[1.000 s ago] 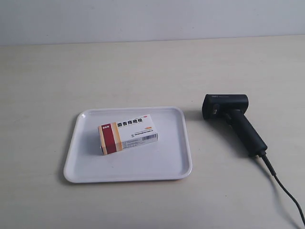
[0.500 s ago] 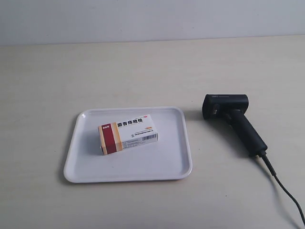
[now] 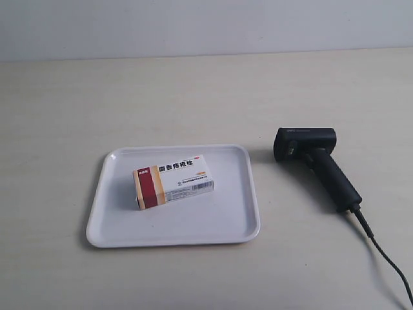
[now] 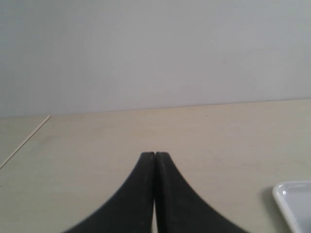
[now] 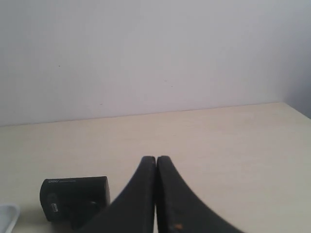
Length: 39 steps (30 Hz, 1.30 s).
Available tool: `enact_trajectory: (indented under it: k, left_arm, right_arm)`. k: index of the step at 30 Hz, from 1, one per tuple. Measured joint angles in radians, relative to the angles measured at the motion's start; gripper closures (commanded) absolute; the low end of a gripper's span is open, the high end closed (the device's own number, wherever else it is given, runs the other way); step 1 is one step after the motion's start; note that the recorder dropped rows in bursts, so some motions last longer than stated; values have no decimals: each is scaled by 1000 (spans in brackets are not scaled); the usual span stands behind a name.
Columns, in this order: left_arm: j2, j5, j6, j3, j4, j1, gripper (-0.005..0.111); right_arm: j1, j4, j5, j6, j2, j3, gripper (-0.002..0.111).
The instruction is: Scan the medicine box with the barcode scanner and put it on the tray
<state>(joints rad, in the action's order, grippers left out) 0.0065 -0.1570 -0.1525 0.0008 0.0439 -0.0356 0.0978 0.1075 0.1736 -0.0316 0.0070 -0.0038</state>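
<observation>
The medicine box [image 3: 172, 181] lies flat on the white tray [image 3: 226, 219], its red and orange band toward the exterior view's left and its barcode facing the front. To the tray's right the black barcode scanner [image 3: 314, 162] rests on its side on the table, cable [image 3: 384, 255] trailing to the lower right. Neither arm shows in the exterior view. My left gripper [image 4: 155, 154] is shut and holds nothing, with a corner of the tray [image 4: 293, 201] beside it. Also shut and holding nothing, my right gripper [image 5: 156, 158] has the scanner's head [image 5: 74, 197] close by.
A pale wooden table [image 3: 193, 97] carries everything, ending at a plain light wall [image 3: 206, 26] at the back. A thin seam [image 4: 24, 141] marks the table in the left wrist view.
</observation>
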Motion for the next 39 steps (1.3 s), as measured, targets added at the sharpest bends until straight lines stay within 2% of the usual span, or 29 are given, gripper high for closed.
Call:
enact_trajectory:
  k: [39]
  left_arm:
    - [0, 0, 0, 0, 0, 0, 104]
  right_arm:
    - [0, 29, -6, 0, 0, 0, 108]
